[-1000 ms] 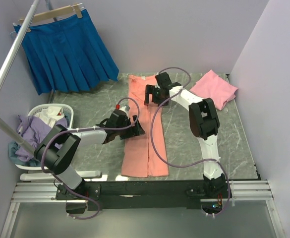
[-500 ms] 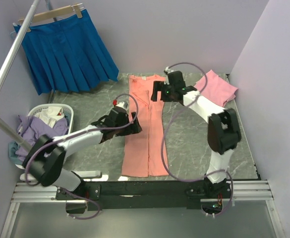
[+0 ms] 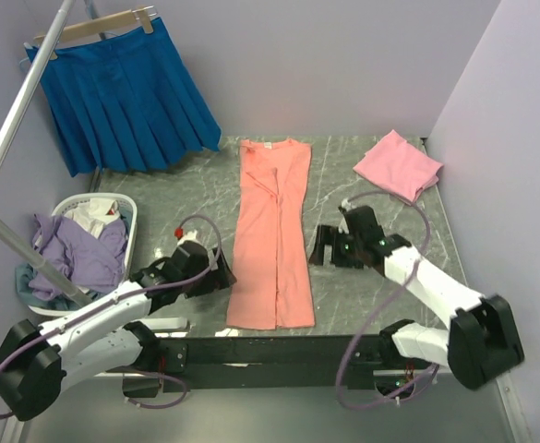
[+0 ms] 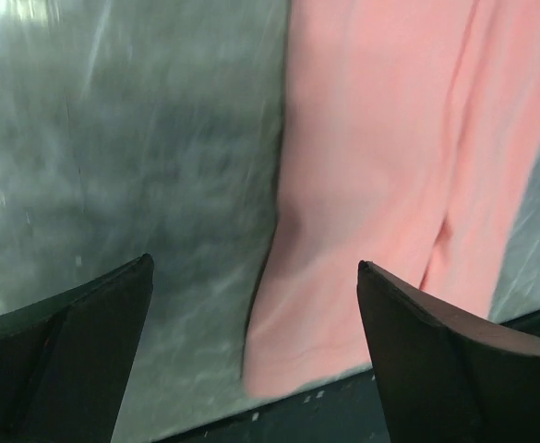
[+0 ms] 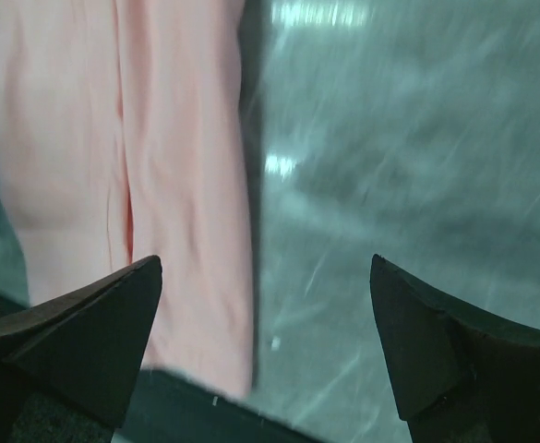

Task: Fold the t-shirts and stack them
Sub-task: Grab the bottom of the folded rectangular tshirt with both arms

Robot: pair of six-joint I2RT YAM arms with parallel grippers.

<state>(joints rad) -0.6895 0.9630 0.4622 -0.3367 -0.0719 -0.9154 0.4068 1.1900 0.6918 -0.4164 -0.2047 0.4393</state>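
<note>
Left gripper (image 3: 220,271), right gripper (image 3: 325,247): drawn back nearward, spread, empty.
Salmon t-shirt (image 3: 271,231): long strip, crosswise fold due; next, pinch near hem.

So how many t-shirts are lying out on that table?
2. A salmon-orange t-shirt, folded into a long strip, lies down the middle of the table; a pink t-shirt sits folded at the far right corner. The laundry basket on the left may hide more.

Blue pleated skirt (image 3: 126,92) on a wooden hanger (image 3: 94,26), white laundry basket (image 3: 129,210) of clothes (image 3: 76,249) at left
</note>
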